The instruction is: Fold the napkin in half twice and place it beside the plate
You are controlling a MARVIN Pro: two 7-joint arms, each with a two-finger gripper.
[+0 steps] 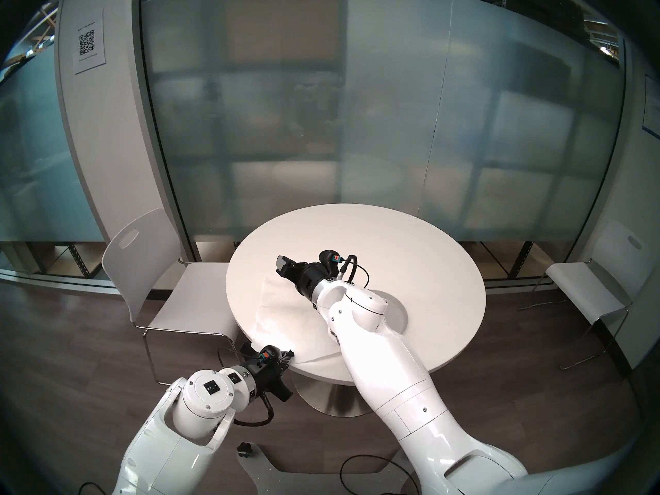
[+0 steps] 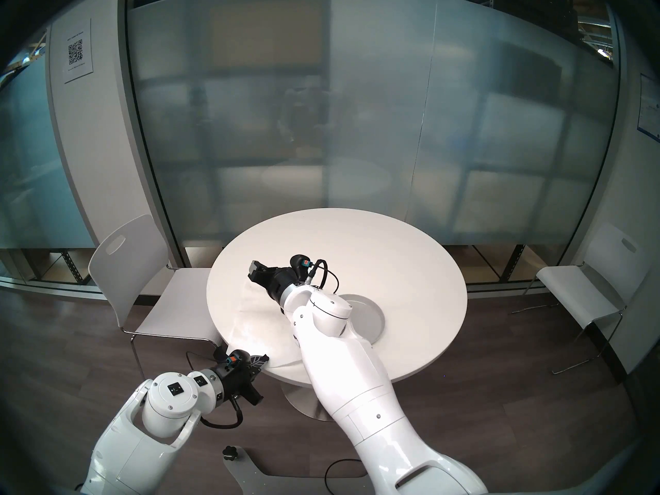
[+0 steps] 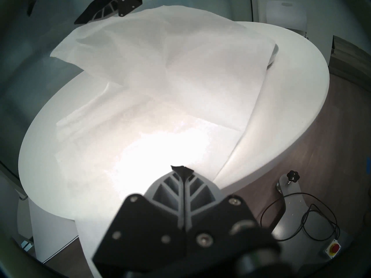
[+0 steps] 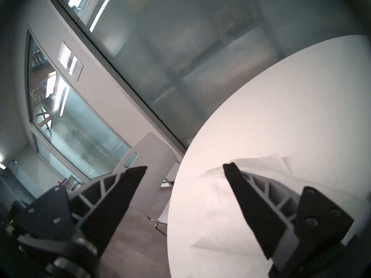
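Head views: round white table point(image 1: 410, 240), far half bare. Crinkled thin napkin point(image 1: 282, 315) spread left of grey plate point(image 1: 398, 314).
Left wrist: left gripper point(image 3: 181, 168) clenched on the napkin's near edge.
Right wrist: right gripper point(image 4: 185, 167) fingers parted, empty.

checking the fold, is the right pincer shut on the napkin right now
No, the right pincer stands open in its wrist view, nothing between its fingers, the napkin lying below.

A wall sheet point(image 1: 89, 40) bears a QR code; its small print is unreadable.
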